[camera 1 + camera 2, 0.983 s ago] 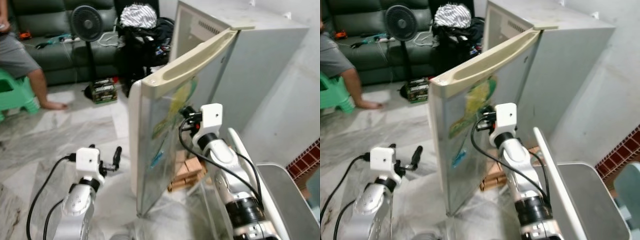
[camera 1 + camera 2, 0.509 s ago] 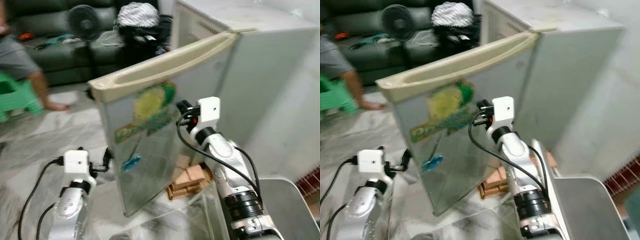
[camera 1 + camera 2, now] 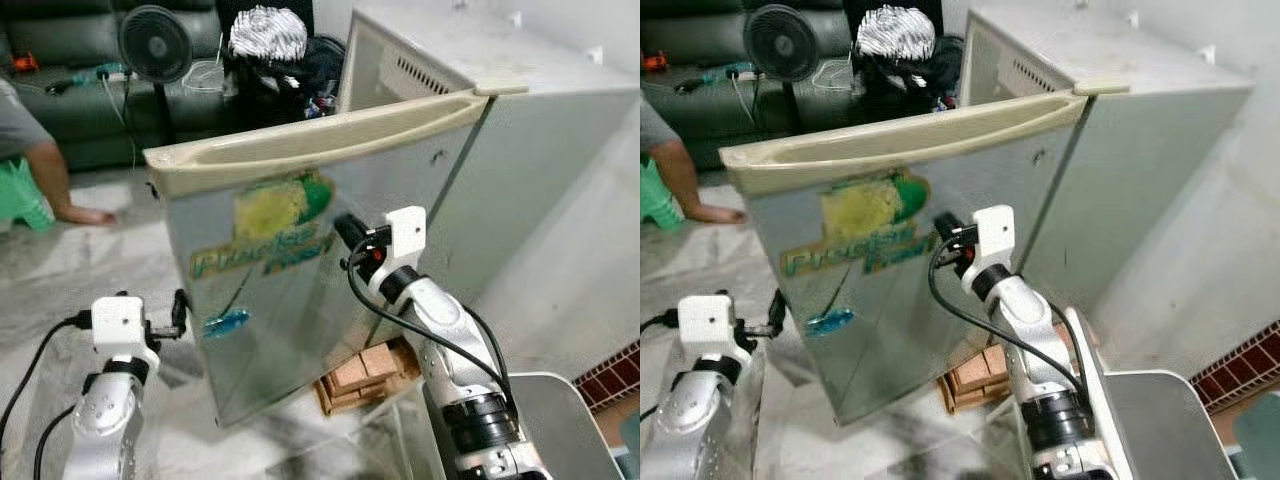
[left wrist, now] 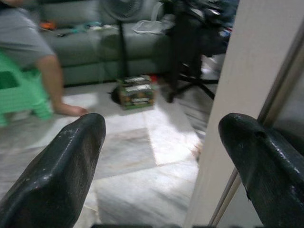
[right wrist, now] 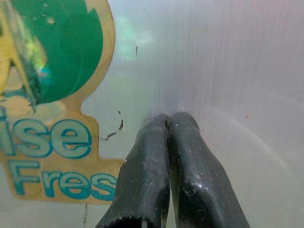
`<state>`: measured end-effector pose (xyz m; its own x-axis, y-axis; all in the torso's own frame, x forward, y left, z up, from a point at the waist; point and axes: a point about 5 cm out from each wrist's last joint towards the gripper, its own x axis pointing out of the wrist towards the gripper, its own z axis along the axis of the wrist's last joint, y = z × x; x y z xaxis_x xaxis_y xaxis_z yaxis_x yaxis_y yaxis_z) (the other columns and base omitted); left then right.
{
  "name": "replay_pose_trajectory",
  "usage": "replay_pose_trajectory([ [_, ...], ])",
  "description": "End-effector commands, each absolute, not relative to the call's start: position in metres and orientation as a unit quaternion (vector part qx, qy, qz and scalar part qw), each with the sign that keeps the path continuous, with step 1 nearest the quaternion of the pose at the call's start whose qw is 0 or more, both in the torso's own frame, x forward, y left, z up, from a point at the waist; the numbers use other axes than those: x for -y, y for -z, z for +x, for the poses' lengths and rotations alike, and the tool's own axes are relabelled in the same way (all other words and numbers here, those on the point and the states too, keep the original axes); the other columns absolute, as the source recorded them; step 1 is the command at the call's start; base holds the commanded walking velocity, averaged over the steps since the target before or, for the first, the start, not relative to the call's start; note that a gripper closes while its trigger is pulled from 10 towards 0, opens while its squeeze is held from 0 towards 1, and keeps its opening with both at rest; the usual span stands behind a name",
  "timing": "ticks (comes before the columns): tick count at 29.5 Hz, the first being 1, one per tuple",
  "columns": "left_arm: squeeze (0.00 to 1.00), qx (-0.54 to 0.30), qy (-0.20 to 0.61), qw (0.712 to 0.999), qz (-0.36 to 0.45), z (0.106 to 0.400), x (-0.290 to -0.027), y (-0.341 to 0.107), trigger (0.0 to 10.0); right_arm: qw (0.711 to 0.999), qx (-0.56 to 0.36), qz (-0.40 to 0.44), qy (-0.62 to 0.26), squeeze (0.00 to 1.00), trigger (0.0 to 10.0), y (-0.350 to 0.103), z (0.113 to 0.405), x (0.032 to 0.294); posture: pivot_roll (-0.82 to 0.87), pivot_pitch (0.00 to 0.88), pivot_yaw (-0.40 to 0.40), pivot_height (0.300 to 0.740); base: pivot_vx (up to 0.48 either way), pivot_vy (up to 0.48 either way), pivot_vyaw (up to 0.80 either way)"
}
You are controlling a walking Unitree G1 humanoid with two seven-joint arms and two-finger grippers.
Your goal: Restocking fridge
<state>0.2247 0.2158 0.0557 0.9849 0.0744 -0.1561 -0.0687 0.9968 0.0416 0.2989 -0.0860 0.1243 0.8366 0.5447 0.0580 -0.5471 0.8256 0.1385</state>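
The grey fridge [image 3: 530, 170] stands at the right with its door [image 3: 290, 300] partly open, the stickered outer face turned towards me. My right gripper [image 3: 345, 232] is shut, and its fingertips [image 5: 167, 118] press against that face just right of the green and yellow sticker [image 5: 52, 71]. My left gripper [image 3: 180, 312] is low at the left beside the door's free edge [image 4: 247, 95]. It is open, with bare floor between its fingers [image 4: 61, 171].
A person [image 3: 25, 130] sits on a green stool at the far left, before a dark sofa. A standing fan [image 3: 153, 45], a heap of clothes [image 3: 268, 35] and a small box [image 4: 135, 90] lie beyond the door. Wooden blocks [image 3: 365, 375] sit under the fridge.
The door has swung round, its free edge going left and away, so its sticker face now shows. My right gripper stayed pressed on it. The left gripper ended up beside the free edge.
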Motion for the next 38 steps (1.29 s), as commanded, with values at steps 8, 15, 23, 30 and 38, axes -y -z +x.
replay_pose_trajectory([
  [8, 0.00, -0.078, 0.052, 0.995, 0.017, 0.228, -0.180, -0.056, 10.0, 0.928, 0.022, 0.070, -0.366, 0.00, 10.0, -0.140, 0.298, 0.046, 0.11, 0.000, -0.044, 0.740, 0.472, 0.000, 0.80],
  [15, 0.00, -0.090, 0.042, 0.995, 0.021, 0.228, -0.181, -0.053, 10.0, 0.927, 0.021, 0.071, -0.369, 0.00, 10.0, -0.139, 0.299, 0.046, 0.11, 0.000, -0.046, 0.740, 0.122, 0.137, 0.69],
  [23, 0.00, -0.085, 0.048, 0.995, 0.017, 0.228, -0.179, -0.054, 10.0, 0.924, 0.024, 0.074, -0.374, 0.00, 10.0, -0.141, 0.299, 0.045, 0.11, 0.000, -0.050, 0.740, 0.000, 0.480, 0.00],
  [30, 0.00, -0.082, 0.044, 0.995, 0.020, 0.229, -0.180, -0.055, 10.0, 0.808, 0.008, 0.078, -0.584, 0.00, 10.0, -0.155, 0.272, 0.010, 0.12, 0.000, -0.052, 0.740, 0.000, 0.137, 0.00],
  [38, 0.00, -0.078, 0.037, 0.996, 0.024, 0.228, -0.180, -0.056, 10.0, 0.819, 0.077, 0.064, -0.564, 0.00, 10.0, -0.184, 0.280, -0.031, 0.14, 0.000, -0.067, 0.740, 0.000, 0.000, 0.00],
])
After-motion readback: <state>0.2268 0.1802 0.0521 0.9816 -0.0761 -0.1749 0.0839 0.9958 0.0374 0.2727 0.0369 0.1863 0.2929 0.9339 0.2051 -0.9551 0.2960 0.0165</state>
